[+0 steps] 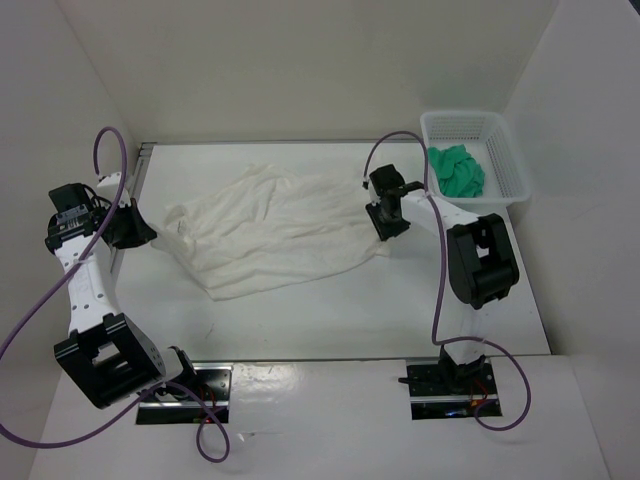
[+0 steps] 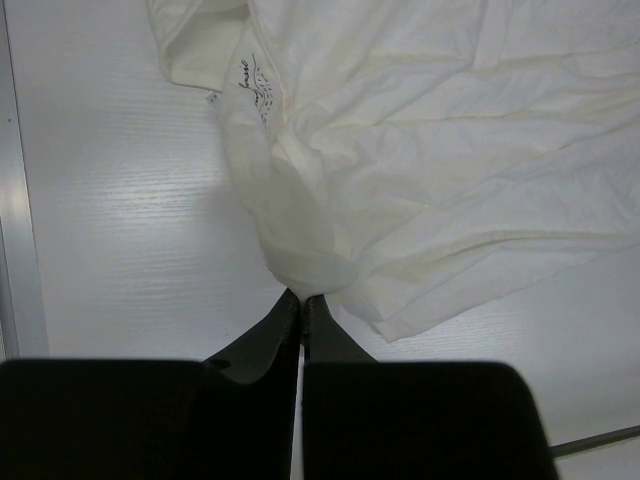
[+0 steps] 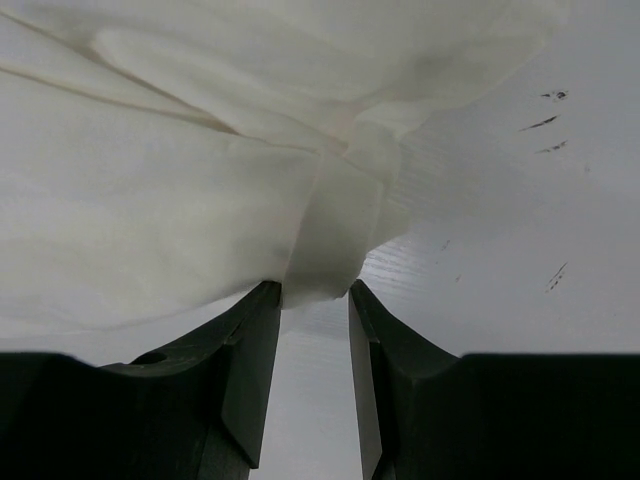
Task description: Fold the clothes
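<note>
I count one garment (image 1: 285, 230) on the table (image 1: 330, 310), white and wrinkled, spread flat across the middle, its long side running left to right. Two grippers are on it, one at each end.

My left gripper (image 2: 301, 298) sits at the garment's left end with its jaws pressed together, no gap between them. A bunched fold of fabric meets the very tips. I cannot tell whether any cloth is pinched between them.

My right gripper (image 3: 313, 290) is at the garment's right edge. Its jaws stand apart, with a small flap of the edge lying between the tips. The flap touches the left finger, and bare table shows in the gap nearer the wrist, so nothing is clamped there.

At the far right corner I see one white mesh basket (image 1: 505, 150), well apart from the garment, with one green cloth (image 1: 458, 170) crumpled inside it
</note>
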Motion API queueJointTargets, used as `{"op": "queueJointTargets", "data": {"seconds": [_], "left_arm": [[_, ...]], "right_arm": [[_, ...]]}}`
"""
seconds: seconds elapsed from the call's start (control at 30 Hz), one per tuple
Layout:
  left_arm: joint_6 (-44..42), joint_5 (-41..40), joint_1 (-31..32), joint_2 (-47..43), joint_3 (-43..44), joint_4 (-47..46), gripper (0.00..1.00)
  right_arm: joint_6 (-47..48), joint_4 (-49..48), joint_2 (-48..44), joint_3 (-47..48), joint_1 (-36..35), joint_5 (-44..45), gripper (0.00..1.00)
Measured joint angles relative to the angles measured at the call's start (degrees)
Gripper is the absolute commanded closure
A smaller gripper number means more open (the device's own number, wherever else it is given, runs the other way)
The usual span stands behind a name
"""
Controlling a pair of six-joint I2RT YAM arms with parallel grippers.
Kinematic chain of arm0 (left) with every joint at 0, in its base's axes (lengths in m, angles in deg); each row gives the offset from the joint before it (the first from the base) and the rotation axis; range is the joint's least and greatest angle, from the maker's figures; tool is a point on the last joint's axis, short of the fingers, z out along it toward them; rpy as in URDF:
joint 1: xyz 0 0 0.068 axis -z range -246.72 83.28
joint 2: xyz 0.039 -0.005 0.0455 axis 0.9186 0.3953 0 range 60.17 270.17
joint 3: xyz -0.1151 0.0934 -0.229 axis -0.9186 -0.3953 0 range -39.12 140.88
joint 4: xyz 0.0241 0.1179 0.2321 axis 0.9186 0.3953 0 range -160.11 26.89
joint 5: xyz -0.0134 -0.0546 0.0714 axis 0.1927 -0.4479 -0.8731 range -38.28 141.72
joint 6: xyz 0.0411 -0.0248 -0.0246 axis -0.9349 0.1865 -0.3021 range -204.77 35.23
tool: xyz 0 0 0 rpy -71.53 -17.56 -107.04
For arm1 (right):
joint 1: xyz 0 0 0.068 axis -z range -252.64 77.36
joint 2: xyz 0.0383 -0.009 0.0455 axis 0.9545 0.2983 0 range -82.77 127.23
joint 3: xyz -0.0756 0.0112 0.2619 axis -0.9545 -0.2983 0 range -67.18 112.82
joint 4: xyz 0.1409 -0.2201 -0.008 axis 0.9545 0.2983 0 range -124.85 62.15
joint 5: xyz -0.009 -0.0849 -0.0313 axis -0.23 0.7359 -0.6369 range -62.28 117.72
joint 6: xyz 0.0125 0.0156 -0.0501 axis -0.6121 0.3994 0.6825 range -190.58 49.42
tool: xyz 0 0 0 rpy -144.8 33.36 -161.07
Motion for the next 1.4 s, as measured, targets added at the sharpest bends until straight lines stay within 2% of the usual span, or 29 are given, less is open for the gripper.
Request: {"op": "queueJointTargets", "data": {"seconds": [0.13, 0.4, 0.67, 0.97, 1.23, 1.4], "left_arm": [[0.0, 0.0, 0.0, 0.0, 0.0, 0.0, 1.00], [0.0, 0.0, 0.0, 0.0, 0.0, 0.0, 1.00], [0.0, 0.0, 0.0, 0.0, 0.0, 0.0, 1.00], [0.0, 0.0, 0.4, 0.0, 0.0, 0.0, 1.00], [0.0, 0.0, 0.5, 0.0, 0.0, 0.0, 1.00], [0.0, 0.0, 0.5, 0.0, 0.0, 0.0, 1.00]], "right_arm": [[-0.5, -0.4, 0.0, 0.5, 0.0, 0.9, 0.64], [-0.8, -0.5, 0.2, 0.5, 0.0, 2.8, 0.64], [-0.2, -0.9, 0.3, 0.5, 0.4, 4.5, 0.83], [0.9, -1.1, 1.0, 0.4, 0.6, 4.6, 0.99], [4.3, -1.2, 0.7, 0.5, 5.6, 3.7, 1.00], [7.9, 2.5, -3.8, 4.3, 10.6, -4.5, 1.00]]}}
